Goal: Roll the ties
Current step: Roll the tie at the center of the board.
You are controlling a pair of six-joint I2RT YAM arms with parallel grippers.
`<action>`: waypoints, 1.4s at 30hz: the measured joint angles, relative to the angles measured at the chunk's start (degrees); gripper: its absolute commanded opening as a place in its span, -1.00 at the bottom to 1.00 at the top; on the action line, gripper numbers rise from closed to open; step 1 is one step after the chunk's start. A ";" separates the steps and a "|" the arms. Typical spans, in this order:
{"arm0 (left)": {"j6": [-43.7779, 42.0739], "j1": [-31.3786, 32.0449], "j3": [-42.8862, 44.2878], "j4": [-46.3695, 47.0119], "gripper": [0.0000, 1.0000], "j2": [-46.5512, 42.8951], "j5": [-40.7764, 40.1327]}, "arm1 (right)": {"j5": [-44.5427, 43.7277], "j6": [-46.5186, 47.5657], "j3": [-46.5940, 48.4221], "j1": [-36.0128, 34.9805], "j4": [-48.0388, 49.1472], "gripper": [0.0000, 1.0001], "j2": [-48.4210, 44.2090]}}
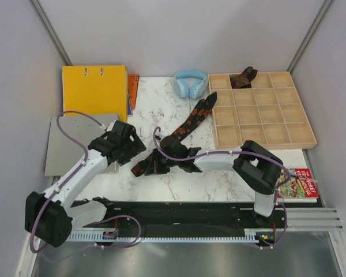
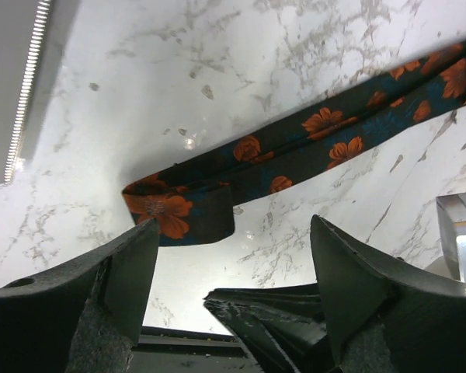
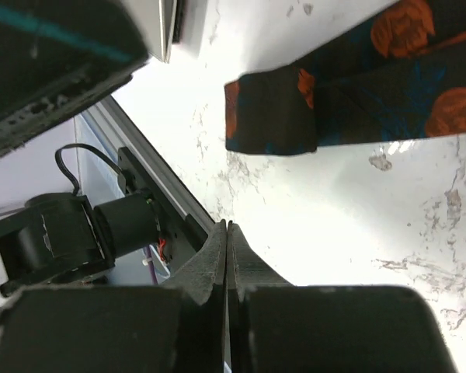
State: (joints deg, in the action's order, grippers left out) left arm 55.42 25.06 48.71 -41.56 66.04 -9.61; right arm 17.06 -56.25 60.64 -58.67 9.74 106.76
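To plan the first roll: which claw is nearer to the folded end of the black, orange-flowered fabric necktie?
Right, it seems. The left claw, open, has the necktie's folded end just before its tips; the right claw, shut, sits slightly nearer.

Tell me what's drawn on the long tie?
Orange flowers on dark blue-black cloth cover the tie; the left wrist view shows them best.

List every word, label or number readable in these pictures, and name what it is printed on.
Nothing can be read with certainty.
Red book at the table's right edge: large cover lettering, too small and blurred to quote.
Yellow binder, wooden tray, patterned tie, headphones: no text visible.
Both wrist views: no lettering at all.
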 measured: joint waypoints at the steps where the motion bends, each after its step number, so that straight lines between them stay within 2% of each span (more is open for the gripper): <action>1: 0.00 -0.96 -0.96 -0.11 0.67 -2.23 -0.13 | -0.09 0.15 0.68 0.07 -0.46 -1.00 0.00; 5: 0.02 -4.39 -6.43 -0.79 0.64 -11.93 -0.44 | -0.20 0.61 2.71 0.50 -1.62 -1.00 0.04; 9: 0.04 -4.85 -11.58 -2.14 0.64 -20.85 -0.59 | 0.31 0.83 5.73 1.42 -1.81 -1.00 1.57; 13: 0.04 -4.85 -14.14 -2.97 0.60 -24.37 -0.74 | 1.11 1.01 9.03 2.58 -2.05 -1.00 4.46; 24: 0.07 -4.85 -16.55 -3.08 0.50 -24.20 -0.35 | 2.62 1.53 11.08 4.17 -2.25 -1.00 9.55; 31: 0.11 -4.70 -18.73 -2.36 0.32 -23.65 -0.22 | 3.28 1.60 10.51 5.64 -1.40 -1.00 10.45; 42: 0.09 -3.87 -22.67 4.52 0.26 -19.56 1.42 | 4.39 1.38 6.29 7.65 2.38 -1.00 10.62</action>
State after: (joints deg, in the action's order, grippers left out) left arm 55.51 21.19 26.04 -37.04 46.48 -8.19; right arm 21.45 -54.87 66.94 -51.03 12.12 117.38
